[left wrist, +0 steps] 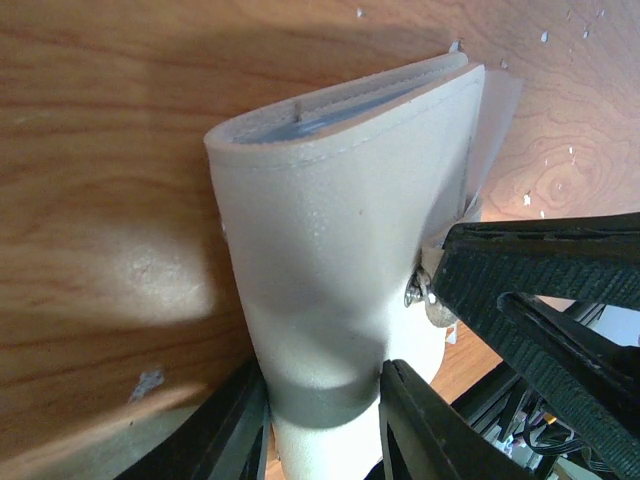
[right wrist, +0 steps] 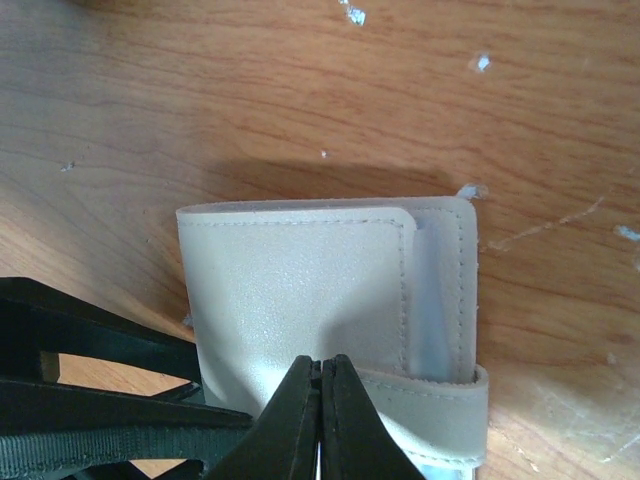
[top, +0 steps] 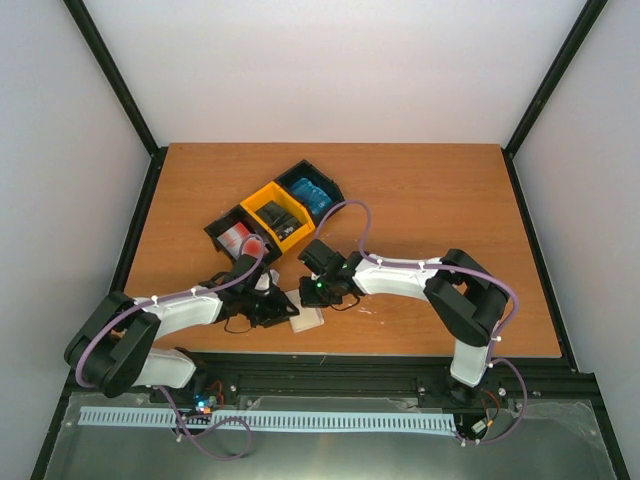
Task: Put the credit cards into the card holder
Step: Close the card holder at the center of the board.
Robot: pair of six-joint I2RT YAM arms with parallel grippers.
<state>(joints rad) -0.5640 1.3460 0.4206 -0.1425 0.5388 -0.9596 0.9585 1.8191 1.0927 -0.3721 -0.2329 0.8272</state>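
Left gripper (left wrist: 320,405) is part open around the folded card holder (left wrist: 340,230), one finger on each side of its beige body. Right gripper (right wrist: 322,385) is fully closed, its fingertips together and touching the card holder at the edge by the snap tab (right wrist: 430,400); whether the tab is pinched between them cannot be determined. The card holder lies on the table (top: 450,200) near the front edge, between both wrists. Farther back, the three-compartment tray (top: 262,193) holds the credit cards (top: 285,218): red-and-white in the near black compartment, black in the yellow middle, blue in the far black compartment.
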